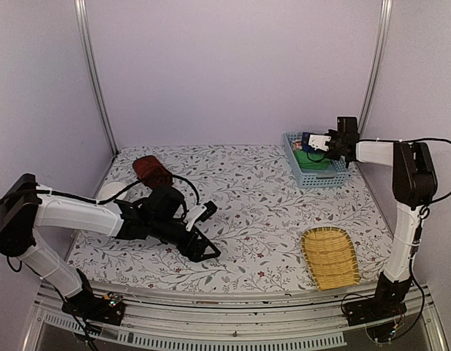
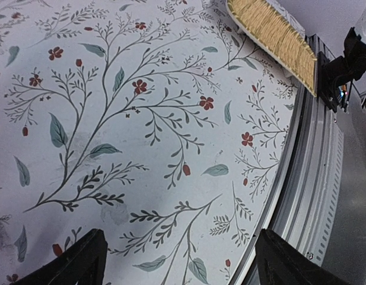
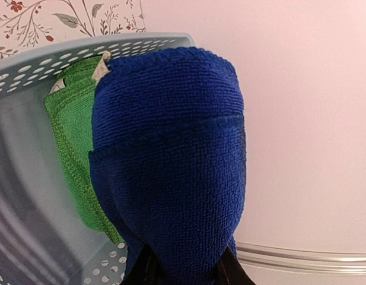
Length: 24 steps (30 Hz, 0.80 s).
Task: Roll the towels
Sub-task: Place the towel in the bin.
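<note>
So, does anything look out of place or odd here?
Nothing spilled or damaged. Only the blue towel is off the table: it hangs bunched in the right claw over the basket.

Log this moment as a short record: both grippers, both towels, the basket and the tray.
left gripper: open, empty, close above the tablecloth
right gripper: shut on the blue towel, above the basket
blue towel: bunched in the right gripper
brown towel: bundled, far left of the tablecloth, no gripper on it
basket: far right, green cloth inside
wicker tray: near right, nothing in it
</note>
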{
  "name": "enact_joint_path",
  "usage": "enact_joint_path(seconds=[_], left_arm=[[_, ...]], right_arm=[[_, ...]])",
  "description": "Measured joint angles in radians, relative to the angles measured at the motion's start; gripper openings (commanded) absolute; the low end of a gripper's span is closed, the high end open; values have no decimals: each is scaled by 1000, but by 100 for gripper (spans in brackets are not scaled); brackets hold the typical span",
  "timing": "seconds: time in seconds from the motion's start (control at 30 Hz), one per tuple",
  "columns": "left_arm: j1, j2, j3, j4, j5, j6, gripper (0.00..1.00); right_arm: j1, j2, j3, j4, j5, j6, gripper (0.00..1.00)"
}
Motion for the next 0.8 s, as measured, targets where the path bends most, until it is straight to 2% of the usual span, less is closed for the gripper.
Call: enact_joint_path(seconds=[0.37,0.6,0.8], left_arm=[[-4,0,0,0,0,-4,89],[-5,0,0,0,-4,-10,89],[-5,8,0,0,-3,-18,89]], right_arm=[[-32,15,-69,196,-125,-169,2],[-68,47,-135,210,-195,-230,2],[-69,97,-111,207,-206,-251,2]])
